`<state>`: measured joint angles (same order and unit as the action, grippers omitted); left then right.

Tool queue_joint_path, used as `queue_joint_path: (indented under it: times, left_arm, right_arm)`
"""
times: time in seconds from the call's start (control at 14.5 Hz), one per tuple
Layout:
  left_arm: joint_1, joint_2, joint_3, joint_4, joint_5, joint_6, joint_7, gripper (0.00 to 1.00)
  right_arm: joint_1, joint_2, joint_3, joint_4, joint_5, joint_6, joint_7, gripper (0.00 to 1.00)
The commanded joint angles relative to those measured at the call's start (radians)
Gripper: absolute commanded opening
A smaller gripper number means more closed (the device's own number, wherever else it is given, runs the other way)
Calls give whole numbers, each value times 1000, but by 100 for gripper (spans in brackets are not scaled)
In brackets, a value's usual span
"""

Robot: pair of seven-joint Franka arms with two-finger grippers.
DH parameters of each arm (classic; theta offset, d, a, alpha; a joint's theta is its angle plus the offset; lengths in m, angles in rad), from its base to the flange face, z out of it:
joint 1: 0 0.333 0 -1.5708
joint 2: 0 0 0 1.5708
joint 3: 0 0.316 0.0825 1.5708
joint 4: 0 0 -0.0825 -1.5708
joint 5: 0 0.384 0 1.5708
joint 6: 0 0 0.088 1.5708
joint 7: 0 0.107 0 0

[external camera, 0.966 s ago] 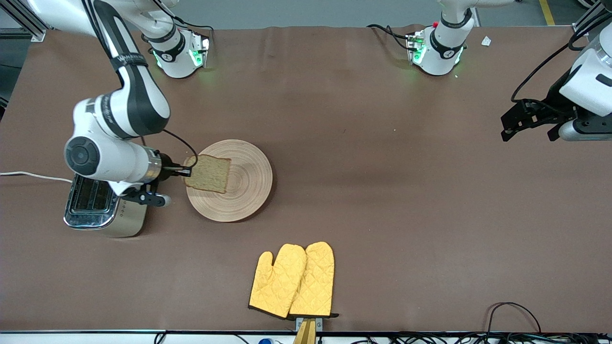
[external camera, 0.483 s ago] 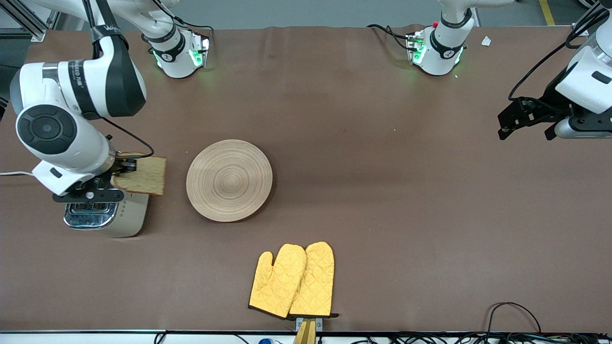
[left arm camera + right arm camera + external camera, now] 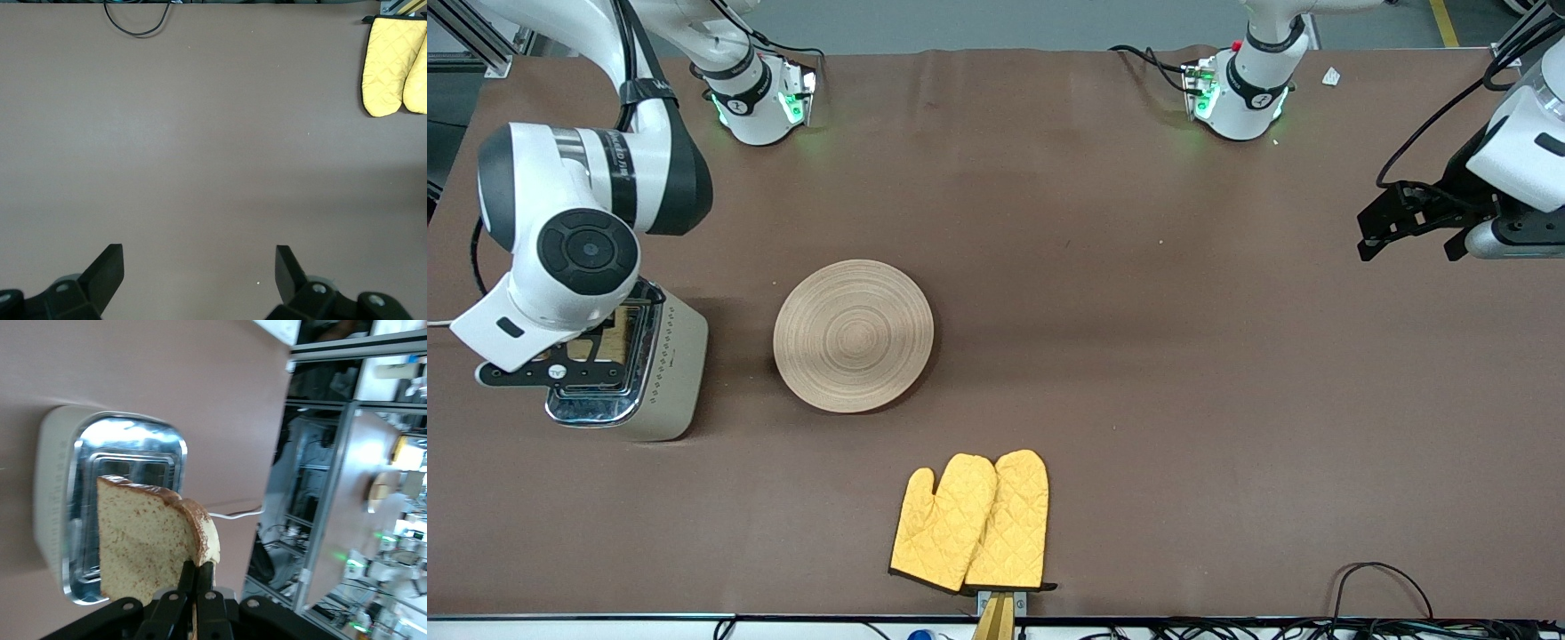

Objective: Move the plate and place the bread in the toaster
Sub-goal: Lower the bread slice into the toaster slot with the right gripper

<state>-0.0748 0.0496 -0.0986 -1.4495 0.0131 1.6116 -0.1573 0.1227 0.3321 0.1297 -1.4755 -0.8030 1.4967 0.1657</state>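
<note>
The bread [image 3: 150,540] has been carried off the plate [image 3: 854,335] and is now held over the toaster [image 3: 627,369], so the plate is left bare and the insertion step is judged to be close. The slice is clamped between the fingers of the right tool [image 3: 195,597], which are pressed together on its crust edge. In the right wrist view the slice is seen standing on edge above the chrome top, roughly in line with a slot; whether its lower edge has entered the slot cannot be told. The bread is pale and speckled with a darker brown crust, and one corner is bent over beside the fingers.

The toaster stands at the right arm's end of the bench [image 3: 1138,356], beside the plate, which lies flat near the middle. A pair of yellow oven mitts [image 3: 971,522] lies nearer the front camera than the plate.

The left tool [image 3: 200,280] is held with its fingers wide apart over bare bench at the left arm's end, where that arm waits.
</note>
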Motion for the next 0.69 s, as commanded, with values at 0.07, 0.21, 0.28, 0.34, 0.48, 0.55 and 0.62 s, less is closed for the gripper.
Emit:
queue_joint_path:
  times: [0.07,0.21,0.28,0.34,0.48,0.55,0.62]
  left_arm:
    - [3,-22,5,-17,-9,-4,16,100]
    - [3,-22,5,-19,-9,-4,16,100]
    - [3,-22,5,-17,-9,-4,16,100]
    - [3,-22,5,-19,-9,-4,16,100]
    - [3,-22,5,-17,-9,-9,18,100]
    - [3,-22,5,-17,-9,-9,18,100]
    - [3,-22,5,-19,-9,-9,18,100]
  right_arm:
    - [-17,41,-2,-18,-65,-4,46,0]
    - [-12,54,-4,-26,-65,-9,93,0]
    - [-11,56,-4,-34,-65,-6,104,0]
    - [-12,58,-4,-42,-67,-1,112,0]
    - [-14,70,-4,-43,-68,2,130,0]
    - [-14,76,-4,-43,-68,1,141,0]
    - [-12,79,-4,-46,-68,0,149,0]
